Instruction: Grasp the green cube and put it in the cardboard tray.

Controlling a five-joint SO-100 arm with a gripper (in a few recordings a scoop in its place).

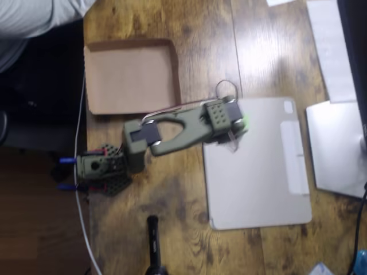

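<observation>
In the overhead view the olive-green robot arm reaches from its base near the left edge of the wooden surface out toward the middle, and its head sits over the top-left corner of the flat grey tablet cover. The claw lies under that head, so I cannot tell whether its fingers are spread or pressed together.

A small patch of light mint green shows at the right side of the head: this looks like the small matte green cube, right at the claw and mostly covered by it. Whether it is pinched, or merely resting on the cover beside the fingers, cannot be read from above.

The shallow brown cardboard tray lies near the surface's top-left corner, well apart from the cube, and its plain inside holds nothing.

By my judgement the step in hand is opening the claw for the grasp, so the task is at an early stage. The next move calls for a firm hold on the cube, then a lift clear of the cover and a swing toward the tray, high enough to pass its low near wall before release.
</observation>
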